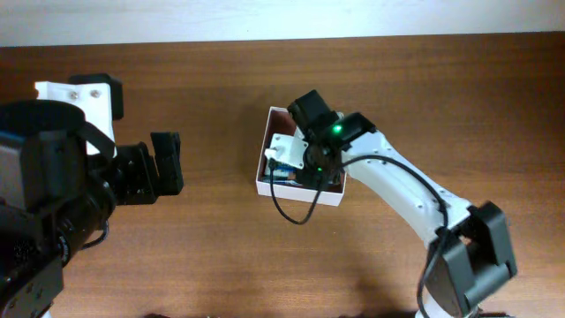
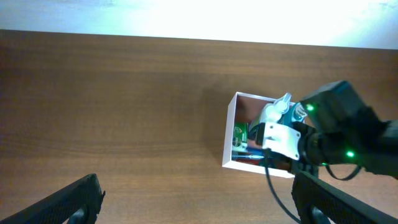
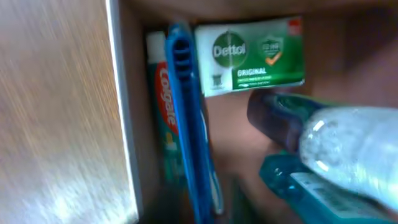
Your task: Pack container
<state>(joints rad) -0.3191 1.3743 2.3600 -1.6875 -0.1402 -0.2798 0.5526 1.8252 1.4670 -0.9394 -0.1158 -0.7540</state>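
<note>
The container point(image 1: 291, 191), a square white-walled box with a reddish-brown inside, sits at mid-table. My right gripper point(image 1: 311, 161) reaches down into it. The right wrist view shows the container's wall point(image 3: 121, 112) and, inside it, a green soap box point(image 3: 255, 56), a toothpaste tube point(image 3: 163, 93), a blue toothbrush point(image 3: 189, 118) and a clear bottle with a dark bottom point(image 3: 342, 146). The right gripper's fingers are blurred and cannot be made out. My left gripper point(image 1: 154, 168) is open and empty, well left of the container point(image 2: 231, 134).
A white bracket is fixed to the left arm. The right arm's black cable point(image 1: 291, 212) hangs in a loop over the table just in front of the container. Bare wood tabletop point(image 1: 212, 256) surrounds the container.
</note>
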